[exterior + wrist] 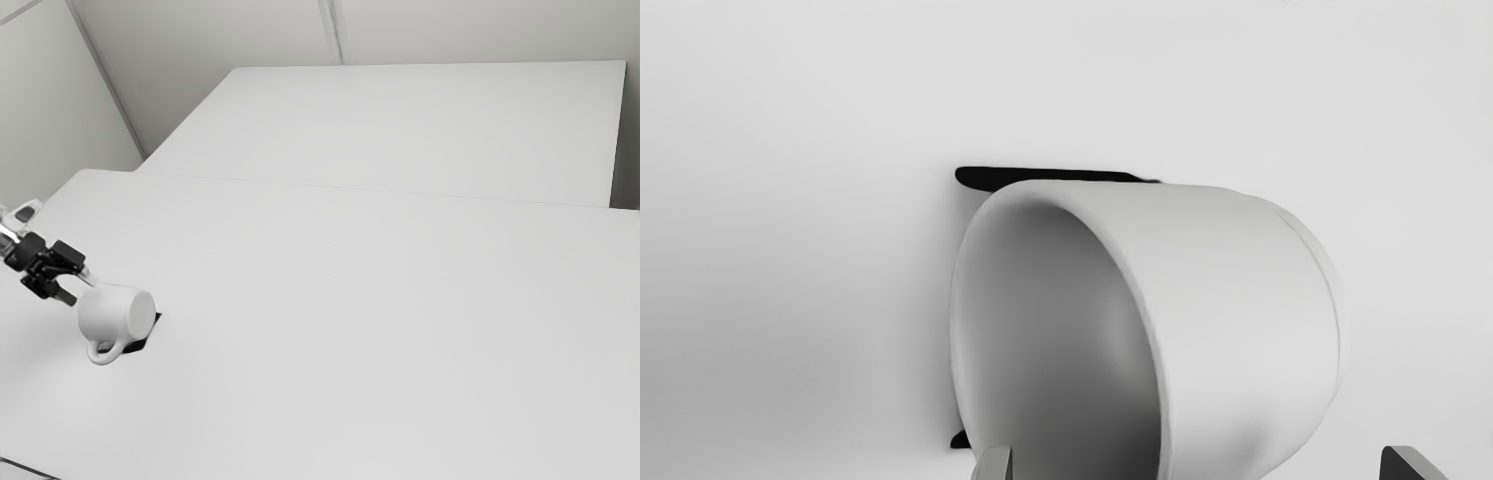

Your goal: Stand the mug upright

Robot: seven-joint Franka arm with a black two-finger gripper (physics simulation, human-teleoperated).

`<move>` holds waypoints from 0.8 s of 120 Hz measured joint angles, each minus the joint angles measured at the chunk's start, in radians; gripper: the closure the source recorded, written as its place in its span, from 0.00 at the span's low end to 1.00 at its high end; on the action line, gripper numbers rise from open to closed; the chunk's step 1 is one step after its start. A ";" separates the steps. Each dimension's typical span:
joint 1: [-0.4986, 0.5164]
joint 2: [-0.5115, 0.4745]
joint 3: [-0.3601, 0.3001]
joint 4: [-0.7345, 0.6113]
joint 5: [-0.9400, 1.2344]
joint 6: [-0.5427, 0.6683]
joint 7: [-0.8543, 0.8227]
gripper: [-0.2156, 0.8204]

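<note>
White mug [104, 312], lying on its side, smooth (one looped handle [103, 360])

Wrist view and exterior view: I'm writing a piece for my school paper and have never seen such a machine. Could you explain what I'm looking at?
The machine is a robot arm ending in a two-finger gripper. The exterior view is taken from beside the arm, which enters at that view's left. The wrist view is from a camera on the arm's hand, looking past its own fingertips.

On the pale table a white mug lies on its side, mouth toward the gripper. Something flat and black shows beneath it; I can't tell what. Nothing is held: the fingers stand wide apart, not clamped on the mug.
</note>
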State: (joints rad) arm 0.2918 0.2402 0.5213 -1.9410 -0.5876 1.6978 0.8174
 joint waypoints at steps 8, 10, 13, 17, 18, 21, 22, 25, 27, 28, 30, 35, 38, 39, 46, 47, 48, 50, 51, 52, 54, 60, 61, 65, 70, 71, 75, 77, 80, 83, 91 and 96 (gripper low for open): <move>0.007 0.012 0.000 -0.001 -0.046 -0.006 0.036 0.21; 0.008 0.014 0.000 -0.002 -0.058 -0.008 0.044 0.21; 0.009 0.017 0.000 -0.003 -0.074 -0.013 0.057 0.21; 0.012 0.023 0.000 -0.005 -0.096 -0.020 0.072 0.21; 0.013 0.024 0.000 -0.006 -0.101 -0.021 0.076 0.21; 0.015 0.026 0.000 -0.007 -0.116 -0.027 0.087 0.21; 0.015 0.027 0.000 -0.008 -0.121 -0.029 0.091 0.21; 0.017 0.029 0.000 -0.011 -0.137 -0.036 0.102 0.21; 0.019 0.030 0.000 -0.012 -0.147 -0.040 0.109 0.21; 0.020 0.030 0.000 -0.013 -0.152 -0.043 0.112 0.21; 0.022 0.031 0.000 -0.014 -0.160 -0.047 0.119 0.21; 0.028 0.034 0.000 -0.019 -0.181 -0.060 0.135 0.21; 0.033 0.037 0.000 -0.023 -0.192 -0.068 0.144 0.21; 0.034 0.037 0.000 -0.024 -0.196 -0.071 0.147 0.21; 0.042 0.042 0.000 -0.036 -0.220 -0.089 0.167 0.21; 0.043 0.043 0.000 -0.037 -0.223 -0.091 0.169 0.21; 0.044 0.043 0.000 -0.038 -0.226 -0.093 0.172 0.21; 0.045 0.044 0.000 -0.041 -0.232 -0.097 0.177 0.21; 0.046 0.044 0.000 -0.042 -0.234 -0.100 0.180 0.21; 0.046 0.045 0.001 -0.044 -0.237 -0.101 0.182 0.21; 0.048 0.045 0.001 -0.047 -0.242 -0.105 0.187 0.21; 0.052 0.050 0.001 -0.055 -0.255 -0.117 0.201 0.21; 0.052 0.051 0.001 -0.056 -0.257 -0.119 0.203 0.21; 0.054 0.054 0.002 -0.061 -0.265 -0.127 0.211 0.21; 0.055 0.057 0.002 -0.064 -0.274 -0.138 0.221 0.21; 0.055 0.058 0.002 -0.065 -0.276 -0.140 0.223 0.21; 0.056 0.059 0.002 -0.069 -0.283 -0.149 0.231 0.21; 0.056 0.060 0.003 -0.071 -0.286 -0.153 0.235 0.21; 0.058 0.060 0.005 -0.075 -0.292 -0.159 0.240 0.21; 0.059 0.061 0.006 -0.077 -0.298 -0.164 0.246 0.21; 0.062 0.062 0.007 -0.080 -0.310 -0.179 0.260 0.23; 0.064 0.063 0.008 -0.081 -0.315 -0.186 0.269 0.25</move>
State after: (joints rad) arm 0.3562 0.3029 0.5289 -2.0216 -0.9025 1.5116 1.0862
